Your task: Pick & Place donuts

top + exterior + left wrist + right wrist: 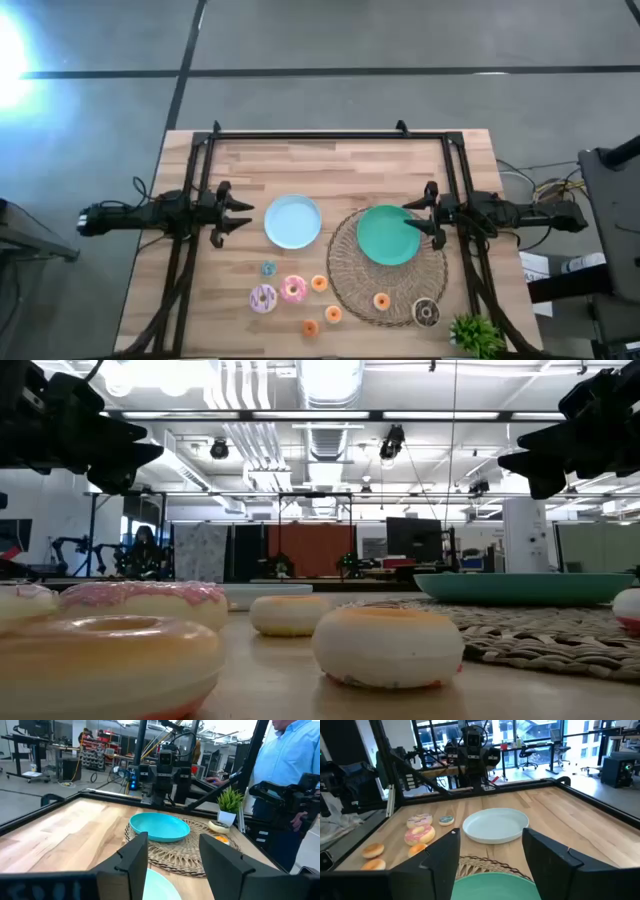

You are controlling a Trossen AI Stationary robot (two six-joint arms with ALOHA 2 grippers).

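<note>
In the high view my left gripper (pixel 238 213) hovers open left of the light-blue plate (pixel 293 221). My right gripper (pixel 420 213) hovers open over the right rim of the green plate (pixel 388 236), which lies on the wicker mat (pixel 350 285). The teal mini donut (pixel 268 268), pink donut (pixel 293 289), lilac donut (pixel 263 298) and three orange minis (pixel 319 283) (pixel 333 314) (pixel 309 327) lie flat on the bare wood. Another orange mini (pixel 381 301) and the dark brown donut (pixel 426 312) rest on the mat. Both wrist views show fingers apart with nothing between them (pixel 175 855) (pixel 490 855).
A small potted plant (pixel 475 335) stands at the table's near right corner. A black frame (pixel 330 133) runs along the far edge and down both sides. A person in a light-blue shirt (pixel 287 755) stands beyond the right side. Bare wood lies far of the plates.
</note>
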